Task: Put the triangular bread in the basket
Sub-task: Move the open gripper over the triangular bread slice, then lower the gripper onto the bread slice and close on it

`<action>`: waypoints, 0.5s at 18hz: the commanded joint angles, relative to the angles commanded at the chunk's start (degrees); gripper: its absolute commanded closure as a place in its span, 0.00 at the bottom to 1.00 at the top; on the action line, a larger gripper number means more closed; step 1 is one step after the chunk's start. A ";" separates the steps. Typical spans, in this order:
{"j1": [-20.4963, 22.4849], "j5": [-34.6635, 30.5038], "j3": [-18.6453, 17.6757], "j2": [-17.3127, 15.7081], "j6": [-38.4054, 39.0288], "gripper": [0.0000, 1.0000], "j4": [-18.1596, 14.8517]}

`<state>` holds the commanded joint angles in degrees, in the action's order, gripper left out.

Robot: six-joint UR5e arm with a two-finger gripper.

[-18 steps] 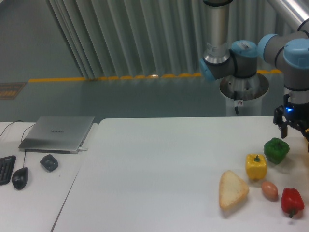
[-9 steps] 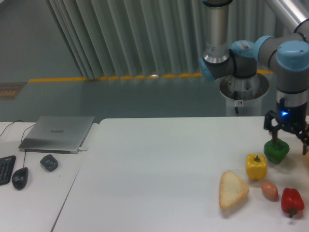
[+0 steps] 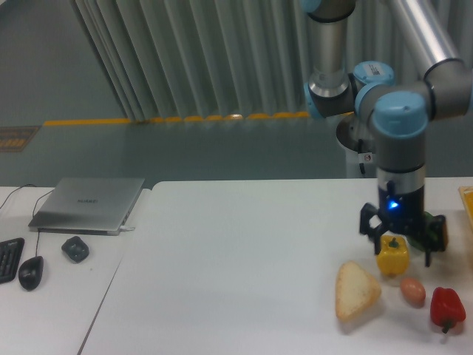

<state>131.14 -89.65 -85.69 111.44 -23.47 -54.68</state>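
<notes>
White surface (image 3: pixel 244 251) | triangular bread (image 3: pixel 355 290) lies flat near front right edge, free | brown egg (image 3: pixel 413 291) just right of it | yellow bell pepper (image 3: pixel 392 255) behind, under gripper (image 3: pixel 400 242), jaws spread open above it | red pepper (image 3: pixel 447 308) far right | basket (image 3: pixel 467 201) rim at right edge

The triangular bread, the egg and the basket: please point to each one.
triangular bread (image 3: pixel 355 289), fixed camera, middle of its pale face
egg (image 3: pixel 413 291), fixed camera, its centre
basket (image 3: pixel 468 204), fixed camera, visible rim sliver
</notes>
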 joint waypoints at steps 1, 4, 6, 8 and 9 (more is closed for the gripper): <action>-0.62 -0.09 0.00 0.70 0.01 0.00 0.09; -2.46 0.00 0.26 1.67 0.27 0.00 0.36; -3.34 0.00 0.96 2.81 0.36 0.00 0.45; -4.75 0.09 1.58 4.04 0.18 0.00 0.45; -5.19 0.09 1.76 4.66 0.10 0.00 0.45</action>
<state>125.95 -89.56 -83.94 116.10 -23.38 -54.23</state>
